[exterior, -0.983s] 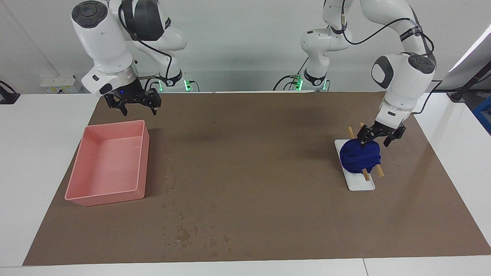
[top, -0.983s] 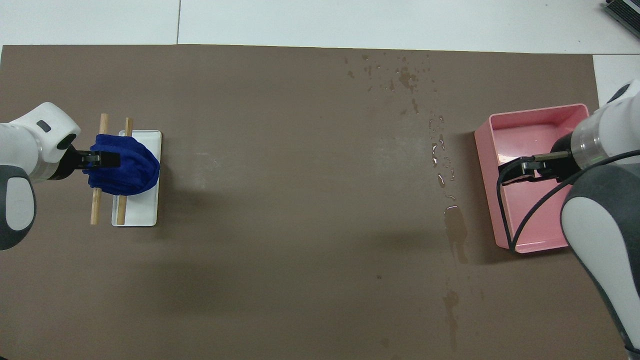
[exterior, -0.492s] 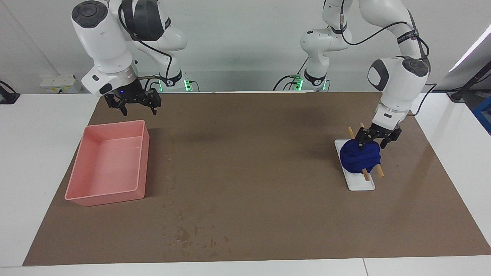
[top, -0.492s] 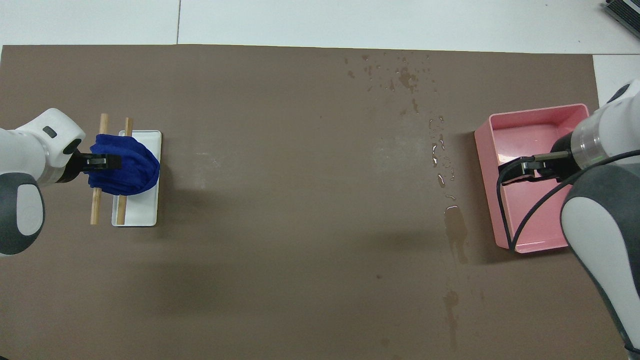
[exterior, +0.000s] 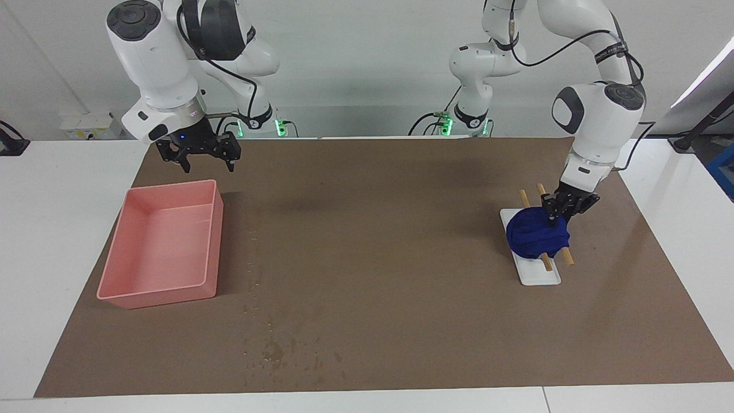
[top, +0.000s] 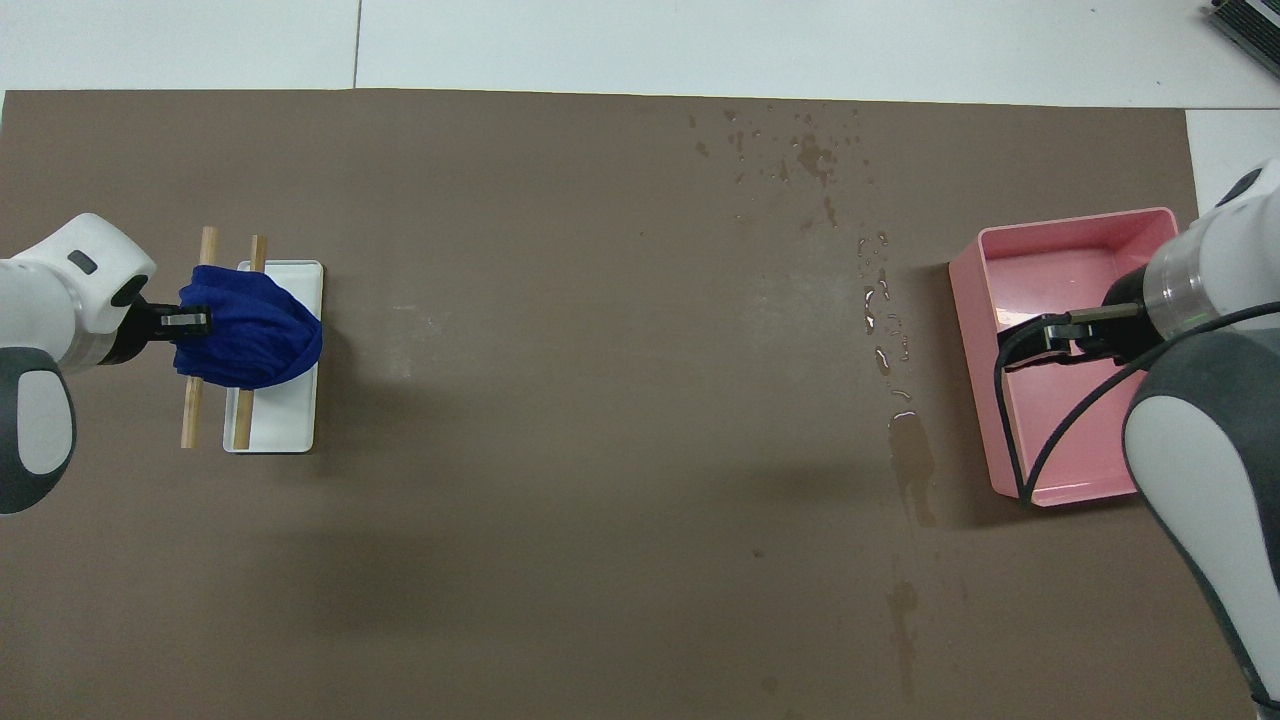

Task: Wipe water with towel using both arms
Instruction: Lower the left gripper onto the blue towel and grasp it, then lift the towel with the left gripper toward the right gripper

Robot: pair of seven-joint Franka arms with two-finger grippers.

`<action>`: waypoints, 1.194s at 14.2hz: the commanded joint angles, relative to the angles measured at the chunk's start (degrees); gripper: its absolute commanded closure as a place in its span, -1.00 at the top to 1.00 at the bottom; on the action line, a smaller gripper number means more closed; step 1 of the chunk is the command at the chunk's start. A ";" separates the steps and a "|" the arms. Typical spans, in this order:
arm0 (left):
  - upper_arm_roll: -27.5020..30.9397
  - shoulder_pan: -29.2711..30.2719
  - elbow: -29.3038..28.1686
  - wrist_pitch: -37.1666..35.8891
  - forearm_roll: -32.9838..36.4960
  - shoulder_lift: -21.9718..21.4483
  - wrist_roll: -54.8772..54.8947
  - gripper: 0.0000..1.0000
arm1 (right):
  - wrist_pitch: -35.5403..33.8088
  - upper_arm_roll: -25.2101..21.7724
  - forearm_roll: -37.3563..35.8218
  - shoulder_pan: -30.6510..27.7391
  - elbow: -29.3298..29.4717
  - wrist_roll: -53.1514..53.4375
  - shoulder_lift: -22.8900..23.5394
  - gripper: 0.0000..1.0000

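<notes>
Left tool [exterior: 557, 214] closing on blue towel [exterior: 536, 239], which hides most of two wooden rods [exterior: 566, 257] on white tray [exterior: 539, 275]. Right tool [exterior: 200, 154] open, idle over pink bin. Water [exterior: 275, 350] specks at bin's 3 o'clock and toward the counter's [exterior: 659, 401] edge; mid-mat clear.

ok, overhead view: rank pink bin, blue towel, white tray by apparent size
1. pink bin, clearly largest
2. blue towel
3. white tray, partly hidden under the towel, so its rank against the towel is unsure
</notes>
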 commanded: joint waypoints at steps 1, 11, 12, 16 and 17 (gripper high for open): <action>-0.03 -0.21 2.12 -2.01 1.27 -0.01 -1.34 -1.00 | 0.19 0.04 -0.20 -0.20 -1.08 0.62 -1.21 1.00; -5.46 -1.09 14.52 -18.21 -19.45 -1.41 -50.75 -1.00 | 0.89 0.83 -0.11 -0.29 -1.34 -1.13 -1.21 1.00; -7.31 -1.09 15.22 -18.12 -21.82 -1.41 -58.74 -1.00 | 2.98 0.92 0.24 -0.29 -2.39 -2.88 -1.48 1.00; -15.39 -1.09 15.58 -16.37 -25.89 -2.20 -82.86 -1.00 | 12.13 0.84 13.38 0.50 -8.89 3.11 -1.92 1.00; -17.50 -1.17 15.58 -15.14 -26.33 -2.20 -87.52 -1.00 | 14.84 0.92 16.82 1.11 -10.99 9.69 -2.09 1.00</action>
